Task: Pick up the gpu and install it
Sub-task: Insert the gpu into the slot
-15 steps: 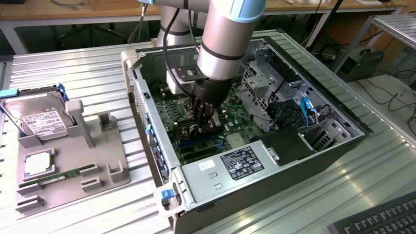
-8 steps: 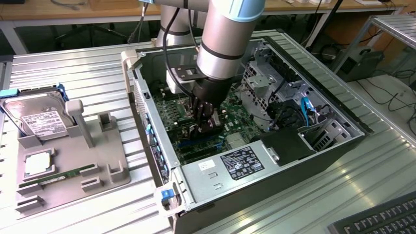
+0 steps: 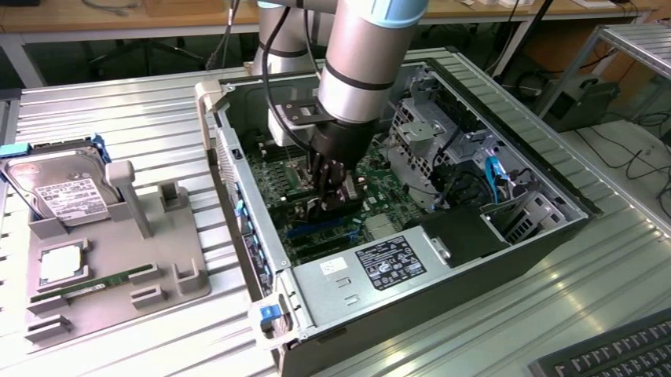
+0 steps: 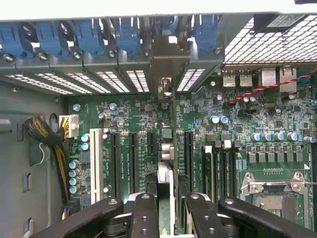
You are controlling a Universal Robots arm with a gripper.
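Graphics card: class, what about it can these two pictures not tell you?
Exterior view: the graphics card is mostly hidden behind the end effector and arm.
Wrist view: card seen edge-on, so its faces are hidden.
Wrist view: the card covers its slot; seating unclear.

**Robotics lab, computer-assembly bench**

Ribbed metal worktable [image 3: 126, 110]. Open computer case [image 3: 441, 306], motherboard [image 4: 129, 111] exposed. Robot arm [image 3: 362, 63] reaching into the case. Grey parts holder [image 3: 115, 259] carrying a hard drive [image 3: 58, 192]. Wooden desks [image 3: 105, 20] behind. Loose cables [image 3: 629, 161] on the floor. Keyboard [image 3: 618, 353].
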